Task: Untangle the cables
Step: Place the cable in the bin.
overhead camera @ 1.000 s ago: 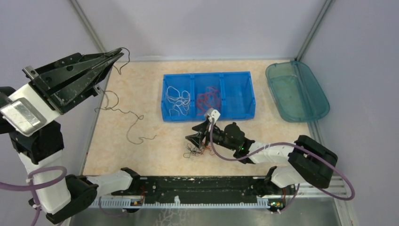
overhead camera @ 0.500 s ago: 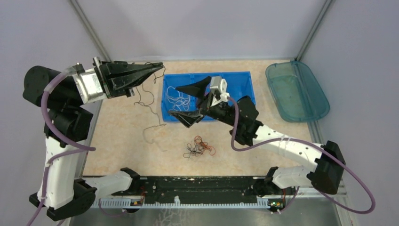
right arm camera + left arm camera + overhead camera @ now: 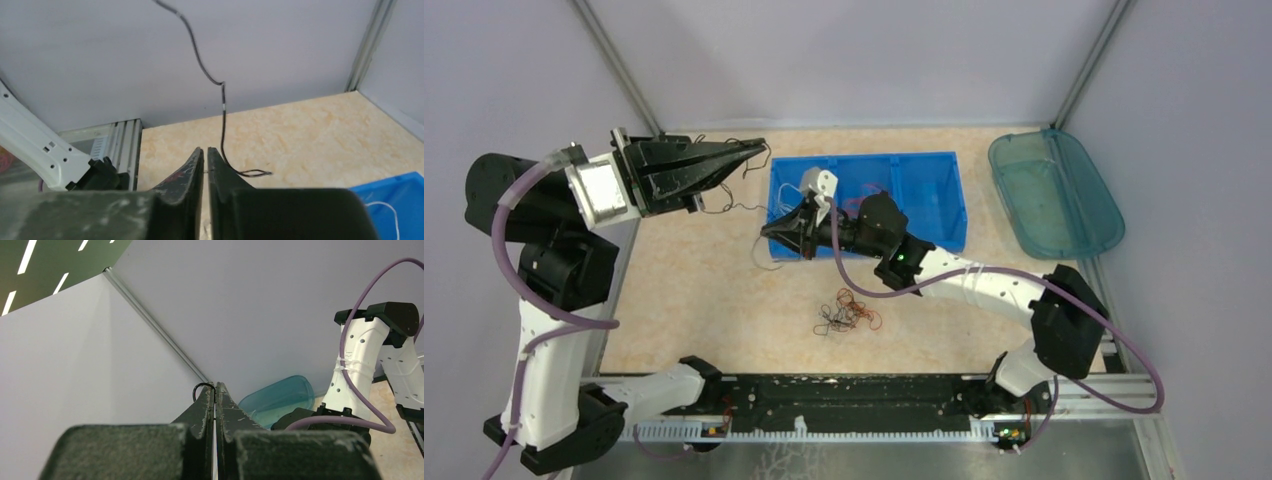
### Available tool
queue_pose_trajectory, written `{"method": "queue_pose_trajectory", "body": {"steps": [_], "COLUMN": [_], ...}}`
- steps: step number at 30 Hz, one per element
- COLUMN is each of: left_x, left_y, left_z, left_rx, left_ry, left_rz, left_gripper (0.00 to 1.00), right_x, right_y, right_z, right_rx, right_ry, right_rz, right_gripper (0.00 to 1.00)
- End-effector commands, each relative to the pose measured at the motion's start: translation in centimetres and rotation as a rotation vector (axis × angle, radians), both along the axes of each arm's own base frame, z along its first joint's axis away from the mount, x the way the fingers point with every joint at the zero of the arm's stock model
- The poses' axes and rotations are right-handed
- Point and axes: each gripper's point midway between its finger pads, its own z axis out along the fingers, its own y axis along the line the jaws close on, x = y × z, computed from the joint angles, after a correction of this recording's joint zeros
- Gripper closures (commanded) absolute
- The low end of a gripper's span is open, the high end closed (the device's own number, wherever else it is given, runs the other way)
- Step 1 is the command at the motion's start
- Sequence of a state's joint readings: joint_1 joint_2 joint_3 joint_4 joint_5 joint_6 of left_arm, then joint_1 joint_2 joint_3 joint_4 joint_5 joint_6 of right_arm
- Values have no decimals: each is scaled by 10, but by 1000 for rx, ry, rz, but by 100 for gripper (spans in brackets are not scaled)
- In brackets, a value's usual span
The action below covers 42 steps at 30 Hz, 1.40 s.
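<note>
Cables sit in four places. At far left, one black cable (image 3: 223, 115) is raised off the table (image 3: 704, 290). Its upper end is pinched in the left gripper (image 3: 762, 147), whose jaws are pressed together on it, with a small loop of wire poking out at the tips. From there the cable sags down and to the right in kinked curls, its long axis running from the far left toward the near right. In the right wrist view it hangs down steeply, and its low end dangles in the air just past the fingertips.

The right gripper (image 3: 765, 232) points left, high above the near-left corner of the blue bin (image 3: 924, 157). Its jaws are drawn in to a narrow slit. The black cable passes just beside one finger – whether it is caught between them cannot be told.

Nearer the arm bases lies one small tangle (image 3: 849, 315) of black and red-orange wires, too knotted to count. The bin has three compartments – white cables (image 3: 784, 205) in the left one, red cables (image 3: 856, 200) in the middle. One teal tray (image 3: 1054, 190) sits at far right.
</note>
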<state>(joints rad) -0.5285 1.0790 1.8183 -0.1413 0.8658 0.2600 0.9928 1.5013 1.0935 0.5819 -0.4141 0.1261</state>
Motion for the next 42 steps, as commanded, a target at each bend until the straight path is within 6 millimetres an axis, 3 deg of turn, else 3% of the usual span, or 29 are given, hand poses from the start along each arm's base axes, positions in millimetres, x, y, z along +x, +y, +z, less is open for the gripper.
{"method": "queue_pose_trajectory", "body": {"steps": [1, 2, 5, 7, 9, 13, 20, 27, 29, 34, 42], "left_x": [-7, -6, -5, -5, -5, -6, -5, -5, -6, -7, -6], "left_y": [0, 0, -2, -3, -3, -2, -3, -4, -4, -4, -5], "left_z": [-2, -4, -8, -9, -8, -6, -6, -7, -6, -6, -6], "left_rx": [-5, -4, -1, 0, -2, -6, -3, -5, -6, -6, -6], "left_ry": [-4, 1, 22, 25, 24, 15, 12, 18, 13, 16, 15], "left_rz": [-25, -27, -40, -43, -43, -40, -40, -51, -51, -55, -59], "left_gripper": [100, 100, 100, 100, 100, 100, 100, 100, 100, 100, 100], "right_x": [5, 7, 8, 7, 0, -31, -71, -79, -75, -43, -47], "right_y": [-15, -16, -17, -17, -15, -10, -23, -27, -26, -31, -24], "right_z": [56, 57, 57, 56, 58, 59, 60, 66, 66, 65, 68], "right_rx": [132, 128, 120, 123, 139, 169, 213, 240, 235, 221, 209], "right_ry": [-106, -107, -114, -114, -105, -67, -3, 28, 45, 51, 76], "right_rz": [-85, -95, -109, -103, -65, 112, 303, 336, 320, 123, 186], "right_gripper": [99, 97, 65, 62, 53, 38, 33, 34, 36, 38, 34]}}
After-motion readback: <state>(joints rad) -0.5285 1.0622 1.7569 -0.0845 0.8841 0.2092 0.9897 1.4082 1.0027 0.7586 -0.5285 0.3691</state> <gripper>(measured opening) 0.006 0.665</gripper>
